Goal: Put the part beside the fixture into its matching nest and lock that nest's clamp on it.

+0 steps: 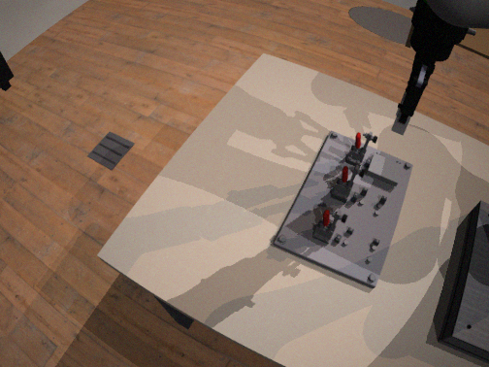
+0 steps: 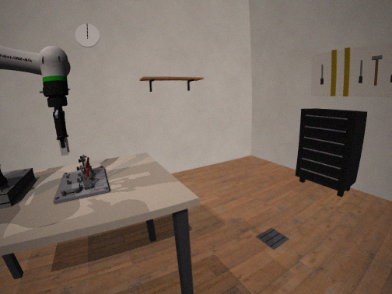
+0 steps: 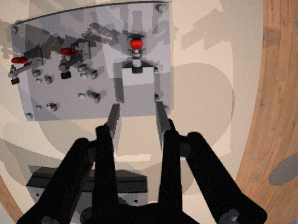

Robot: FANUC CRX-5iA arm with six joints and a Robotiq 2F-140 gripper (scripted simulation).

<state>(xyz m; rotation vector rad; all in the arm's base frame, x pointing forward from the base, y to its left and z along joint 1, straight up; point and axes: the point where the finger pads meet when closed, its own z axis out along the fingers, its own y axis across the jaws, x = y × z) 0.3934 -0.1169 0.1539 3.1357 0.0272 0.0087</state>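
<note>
The gripper (image 1: pixel 401 122) (image 2: pixel 64 148) (image 3: pixel 138 113), partly open and holding nothing, hangs above 1 plate (image 1: pixel 361 243) (image 2: pixel 62 196) (image 3: pixel 65 112) carrying 3 red-handled clamps.

A: State what obstructs the wrist view.
B: The clamp bar (image 3: pixel 136 63) covers part of the far edge of the part (image 3: pixel 138 86). The gripper (image 1: pixel 401 121) (image 2: pixel 64 147) (image 3: pixel 138 113) hides part of the dark base (image 3: pixel 87 181).
A: And the exterior view?
B: The clamps (image 2: pixel 86 171) overlap; their bars cannot be separated. The arm (image 2: pixel 21 60) is cut off at the left edge.
A: The top view?
B: The base (image 1: pixel 453 311) runs past the right edge. Contact at the rest pads is too small to verify.
</note>
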